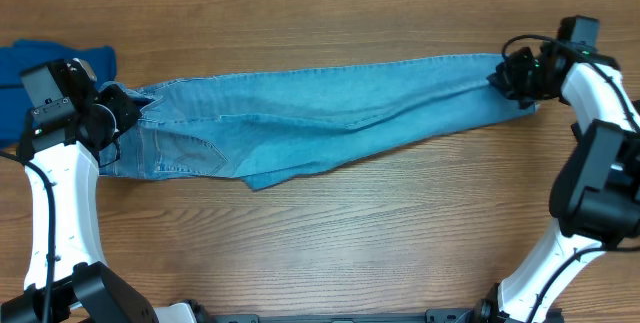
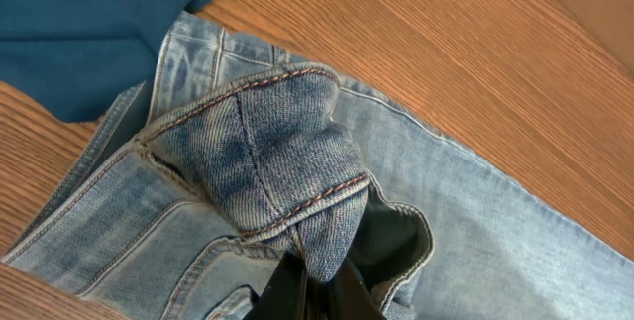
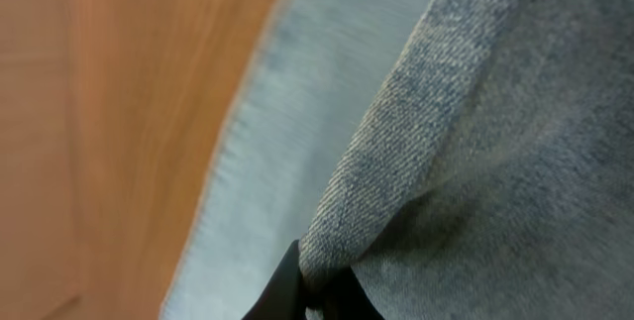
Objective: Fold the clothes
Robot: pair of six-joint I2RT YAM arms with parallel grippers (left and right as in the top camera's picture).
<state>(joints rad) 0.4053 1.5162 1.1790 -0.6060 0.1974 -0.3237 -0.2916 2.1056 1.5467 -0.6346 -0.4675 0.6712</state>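
Observation:
The pale-blue jeans (image 1: 320, 118) lie stretched across the table, waistband at the left, leg ends at the right. My left gripper (image 1: 112, 113) is shut on a bunched fold of the waistband (image 2: 267, 161), stitched seams and a pocket showing around it. My right gripper (image 1: 515, 75) is shut on a fold of the leg end (image 3: 396, 132); the hem edge (image 3: 233, 161) lies on the wood beside it. A royal-blue garment (image 1: 40, 63) lies at the far left, and it also shows in the left wrist view (image 2: 89, 23). No dark navy garment is in view.
The wooden table (image 1: 400, 233) runs under everything. The arm bases stand at the front left (image 1: 100, 298) and front right (image 1: 530, 283).

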